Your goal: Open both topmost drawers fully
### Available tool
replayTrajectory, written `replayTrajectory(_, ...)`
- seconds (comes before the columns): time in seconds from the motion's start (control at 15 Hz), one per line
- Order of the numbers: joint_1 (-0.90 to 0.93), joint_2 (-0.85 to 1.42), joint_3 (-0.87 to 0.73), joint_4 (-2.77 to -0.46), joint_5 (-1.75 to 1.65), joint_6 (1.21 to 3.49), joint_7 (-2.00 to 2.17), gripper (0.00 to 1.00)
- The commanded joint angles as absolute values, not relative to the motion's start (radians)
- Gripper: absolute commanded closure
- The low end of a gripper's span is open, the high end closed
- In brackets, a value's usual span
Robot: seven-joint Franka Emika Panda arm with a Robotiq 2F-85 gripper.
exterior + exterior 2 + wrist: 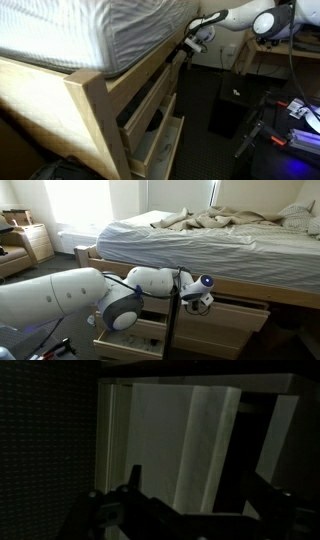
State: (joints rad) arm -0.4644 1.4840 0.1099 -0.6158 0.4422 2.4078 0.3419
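Under the mattress, the pale wood bed frame (pixel 95 95) holds drawers. In an exterior view a topmost drawer (pixel 238 314) stands pulled out on the right, and another pale drawer (pixel 138 332) is pulled out on the left. My gripper (pixel 196 296) hangs at the front of the right one, just right of the dark upright. From the side, the gripper (pixel 189 44) sits at the frame's side rail just below the mattress, above a drawer (pixel 148 118) that is partly out. The dark wrist view shows both fingers (pixel 133 482) spread apart before a pale wood panel (pixel 190 445), with nothing between them.
The mattress (pixel 110 30) overhangs the frame. A lower drawer (pixel 162 150) also juts out. A black box (pixel 230 105) and cables lie on the floor beside the bed. A wooden side table (pixel 35 240) stands at the far left. My arm (pixel 60 300) fills the foreground.
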Motion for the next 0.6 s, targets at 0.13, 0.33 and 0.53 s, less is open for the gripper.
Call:
replayTrajectory(0.13, -0.435, 1.487, 0.111, -0.618, 0.432, 2.385, 0.355, 0.0)
replayTrajectory(0.33, -0.431, 1.489, 0.114, -0.632, 0.432, 2.345, 0.344, 0.0)
replayTrajectory(0.53, -0.416, 1.489, 0.1, -0.63, 0.42, 2.306, 0.352, 0.0)
